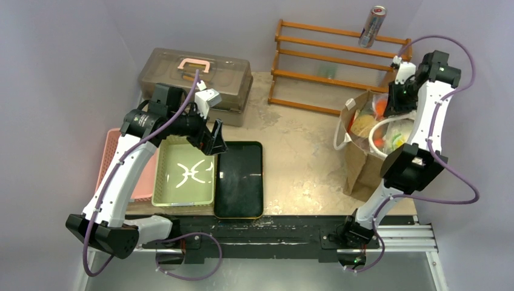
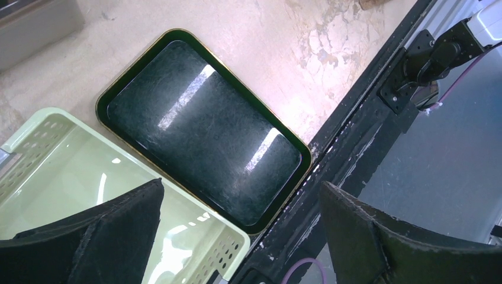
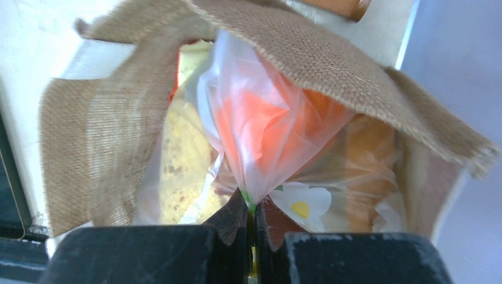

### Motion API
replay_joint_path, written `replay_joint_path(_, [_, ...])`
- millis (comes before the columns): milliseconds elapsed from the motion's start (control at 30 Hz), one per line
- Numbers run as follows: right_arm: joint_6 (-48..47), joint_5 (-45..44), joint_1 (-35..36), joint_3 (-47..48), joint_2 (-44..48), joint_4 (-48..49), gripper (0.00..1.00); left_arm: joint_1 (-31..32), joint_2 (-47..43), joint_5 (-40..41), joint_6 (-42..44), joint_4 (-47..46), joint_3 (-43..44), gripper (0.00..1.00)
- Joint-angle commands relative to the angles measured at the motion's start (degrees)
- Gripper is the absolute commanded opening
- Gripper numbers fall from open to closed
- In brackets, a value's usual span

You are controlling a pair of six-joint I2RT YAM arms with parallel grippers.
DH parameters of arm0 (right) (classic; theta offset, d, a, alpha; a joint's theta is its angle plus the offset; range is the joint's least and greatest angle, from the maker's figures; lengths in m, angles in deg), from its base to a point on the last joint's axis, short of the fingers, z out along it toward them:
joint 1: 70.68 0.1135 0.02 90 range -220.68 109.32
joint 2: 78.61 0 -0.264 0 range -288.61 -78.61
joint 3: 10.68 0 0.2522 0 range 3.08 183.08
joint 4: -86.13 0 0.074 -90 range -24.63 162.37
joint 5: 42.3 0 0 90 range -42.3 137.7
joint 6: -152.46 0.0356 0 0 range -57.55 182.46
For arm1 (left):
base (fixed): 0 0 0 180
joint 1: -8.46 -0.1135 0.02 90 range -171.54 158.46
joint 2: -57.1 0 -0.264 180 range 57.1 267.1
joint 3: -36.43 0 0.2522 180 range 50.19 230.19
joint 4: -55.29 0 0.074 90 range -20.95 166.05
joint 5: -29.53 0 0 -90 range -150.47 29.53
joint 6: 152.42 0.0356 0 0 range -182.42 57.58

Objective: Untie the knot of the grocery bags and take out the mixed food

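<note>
1. Currently the transparent plastic bag point(image 3: 260, 118) sits inside the brown bag point(image 1: 357, 173), which stands upright at 3 o'clock on the surface point(image 1: 303, 151).
2. Mixed food point(image 3: 177, 160) is inside the plastic: orange and yellowish pieces, too blurred to name.
3. Right end effector point(image 3: 251, 207) is fully closed, pinching the plastic bag's gathered neck.
4. Left end effector point(image 2: 241, 188) is wide open and holds nothing. It hovers at 9 o'clock, over where the green basket point(image 2: 47, 136) meets the black tray point(image 2: 201, 124).
5. Lidded case point(image 1: 194, 76) at 11 o'clock; wooden rack point(image 1: 327, 60) with drink can point(image 1: 371, 27) at 1 o'clock.
</note>
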Motion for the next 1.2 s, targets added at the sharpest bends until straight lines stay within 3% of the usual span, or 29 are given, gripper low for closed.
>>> replay_joint_path(0, [0.3, 6.6, -0.3, 8.7, 7.7, -0.5, 0.0, 0.2, 0.3, -2.1, -0.6, -1.7, 1.5, 1.0])
replay_joint_path(300, [5.8, 12.6, -0.3, 19.6, 10.6, 1.0, 0.0, 1.2, 2.7, -2.1, -0.3, -1.4, 5.3, 1.0])
replay_joint_path(700, [15.2, 17.6, -0.3, 21.2, 16.4, 14.0, 0.0, 2.5, 4.0, -1.8, -1.2, -2.2, 5.9, 1.0])
replay_joint_path(933, [26.3, 22.4, -0.3, 21.5, 18.8, 25.1, 0.0, 3.0, 4.1, -1.7, -2.2, -2.6, 5.8, 1.0])
replay_joint_path(1167, [46.4, 33.1, 0.5, 19.6, 18.5, 41.5, 0.0, 3.0, 3.9, -1.9, -4.4, -4.0, 4.1, 1.0])
